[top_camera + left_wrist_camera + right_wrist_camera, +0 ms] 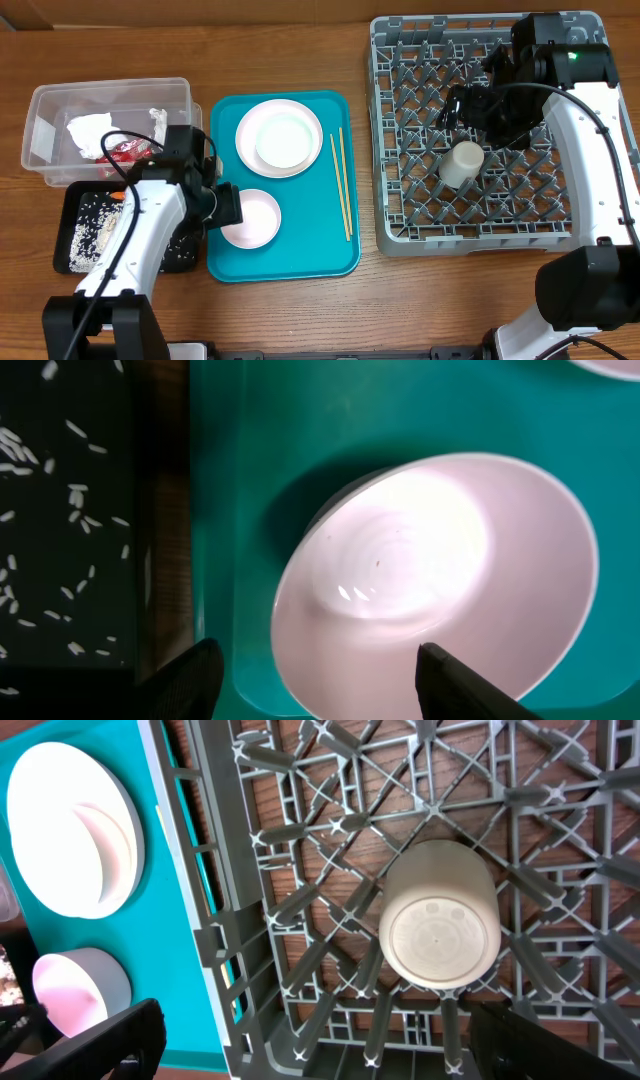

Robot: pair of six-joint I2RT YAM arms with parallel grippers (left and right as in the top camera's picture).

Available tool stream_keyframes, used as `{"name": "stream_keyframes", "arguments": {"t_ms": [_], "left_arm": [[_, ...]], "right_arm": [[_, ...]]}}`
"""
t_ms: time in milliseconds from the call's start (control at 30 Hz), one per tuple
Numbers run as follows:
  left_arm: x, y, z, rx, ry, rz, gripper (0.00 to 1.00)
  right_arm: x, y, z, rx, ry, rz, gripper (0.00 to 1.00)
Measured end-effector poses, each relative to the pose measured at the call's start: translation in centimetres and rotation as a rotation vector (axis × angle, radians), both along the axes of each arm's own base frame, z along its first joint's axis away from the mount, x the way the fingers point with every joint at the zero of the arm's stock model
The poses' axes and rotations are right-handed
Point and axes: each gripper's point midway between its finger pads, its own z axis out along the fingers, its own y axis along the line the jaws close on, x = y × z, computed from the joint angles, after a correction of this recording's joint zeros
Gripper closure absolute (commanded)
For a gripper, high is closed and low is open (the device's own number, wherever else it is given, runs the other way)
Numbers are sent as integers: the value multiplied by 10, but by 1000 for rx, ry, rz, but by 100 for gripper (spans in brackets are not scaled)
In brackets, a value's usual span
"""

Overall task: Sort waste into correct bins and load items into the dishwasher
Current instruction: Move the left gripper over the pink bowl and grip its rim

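Observation:
A small white bowl [252,217] [440,580] sits at the near left of the teal tray [300,255]. My left gripper [228,205] [320,685] is open and astride the bowl's left rim, with one finger [190,680] outside it and the other [470,690] over its inside. A plate with a bowl on it [280,138] and chopsticks [342,185] also lie on the tray. My right gripper [470,105] [320,1050] hangs open and empty above the grey dishwasher rack [400,200]. A white cup [462,163] [438,915] stands upside down among the pegs.
A clear tub [60,100] at far left holds a white tissue [88,130] and a red wrapper [125,150]. In front of it is a black tray [70,200] with scattered rice [95,225] [60,510]. Bare wooden table lies between the teal tray and the rack.

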Motion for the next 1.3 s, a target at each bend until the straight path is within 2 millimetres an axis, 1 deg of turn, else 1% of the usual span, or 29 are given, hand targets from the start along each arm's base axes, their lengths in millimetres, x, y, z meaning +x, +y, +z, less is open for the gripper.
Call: {"name": "stream_keyframes", "arguments": {"t_ms": [200, 267, 400, 633, 833, 867, 900, 1033, 1100, 1133, 1300], "left_arm": [[-2, 0, -15, -1, -13, 0, 38], [-1, 0, -17, -1, -21, 3, 39], [1, 0, -18, -3, -30, 18, 47], [2, 0, -23, -5, -38, 37, 47], [-4, 0, -32, -7, -26, 58, 59], [-5, 0, -32, -8, -26, 60, 64], [-4, 0, -32, -8, -27, 67, 72], [-3, 0, -32, -10, -30, 74, 82], [-3, 0, -32, -10, -30, 75, 88], [-3, 0, -32, -10, -30, 75, 95], [-3, 0, -32, -11, -30, 76, 96]], "right_arm": [[0, 0, 0, 0, 1, 1, 0], [0, 0, 0, 0, 1, 0, 0], [0, 0, 0, 0, 1, 0, 0], [0, 0, 0, 0, 2, 0, 0], [0, 0, 0, 0, 2, 0, 0], [0, 0, 0, 0, 2, 0, 0], [0, 0, 0, 0, 1, 0, 0], [0, 0, 0, 0, 1, 0, 0], [-1, 0, 0, 0, 2, 0, 0], [0, 0, 0, 0, 2, 0, 0], [-1, 0, 0, 0, 4, 0, 0]]}}
